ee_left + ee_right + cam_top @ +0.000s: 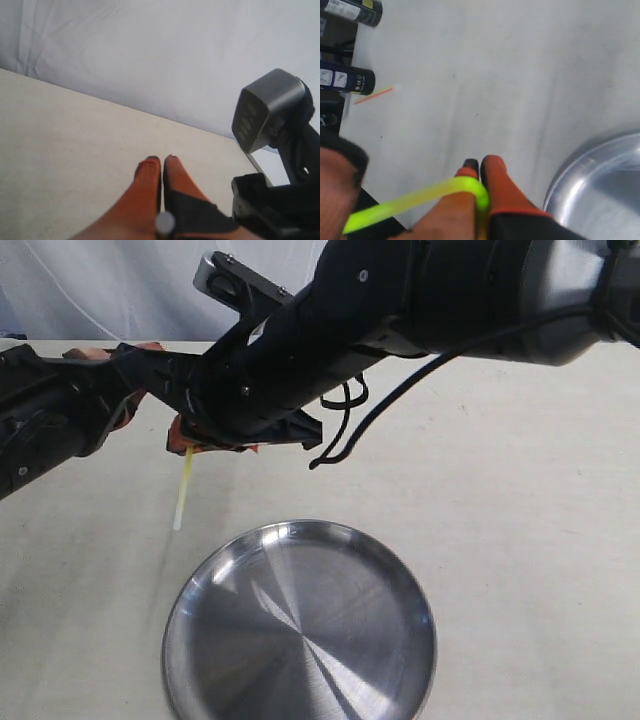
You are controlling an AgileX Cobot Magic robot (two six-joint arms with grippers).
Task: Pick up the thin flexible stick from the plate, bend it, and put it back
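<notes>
Right gripper (pixel 480 166): we saw it pinched shut on the bowed thin flexible stick (pixel 420 197).
Left gripper (pixel 161 161): closed on the stick's end.
Plate (pixel 300 630): rested on the surface (pixel 520 520).

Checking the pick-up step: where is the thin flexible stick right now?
Exterior view: the thin flexible stick hangs from the right gripper above the table, off the plate, beyond its upper-left rim.

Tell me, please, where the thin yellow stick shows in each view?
Exterior: the thin flexible stick hangs left of centre, up-left of the plate.
Left wrist: stick not clearly visible; plate absent.
Right wrist: the stick arcs across the picture's lower left; the plate fills its lower right.
Shared landmark: the plate.
</notes>
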